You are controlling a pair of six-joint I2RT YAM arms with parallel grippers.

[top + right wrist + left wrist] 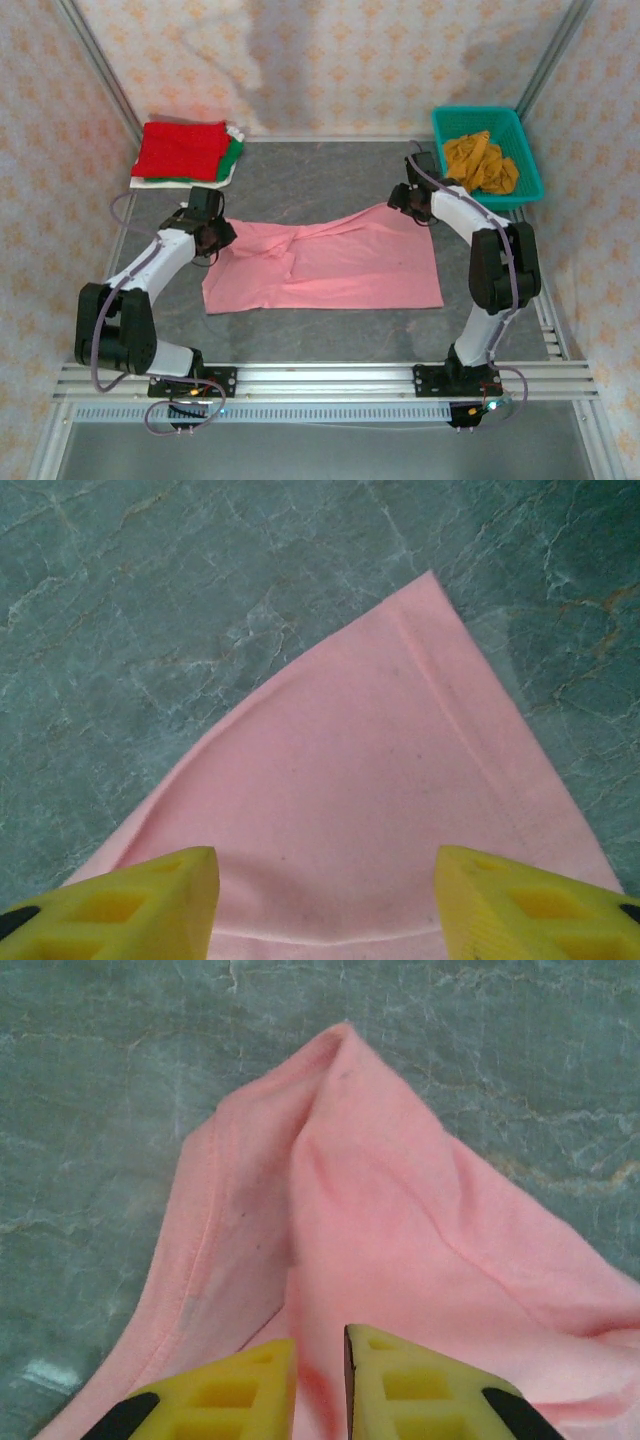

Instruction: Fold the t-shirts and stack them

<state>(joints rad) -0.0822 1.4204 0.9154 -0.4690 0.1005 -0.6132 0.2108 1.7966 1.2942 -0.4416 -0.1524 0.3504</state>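
Note:
The pink t-shirt (330,265) lies spread across the middle of the table, rumpled at its left part. My left gripper (215,240) sits at its upper left corner. In the left wrist view a raised ridge of the pink cloth (400,1220) runs toward the left gripper (320,1345), whose yellow fingers stand a narrow gap apart over the cloth. My right gripper (408,200) hovers at the shirt's upper right corner. Its fingers (160,895) are wide apart above the flat pink corner (380,770), holding nothing. A mustard-orange t-shirt (480,160) lies crumpled in the basket.
Red (182,148), green (234,152) and white (190,182) folded t-shirts are stacked at the back left. The teal basket (475,111) stands at the back right. The grey marbled table (320,180) is bare behind the pink shirt. Patterned walls enclose the table.

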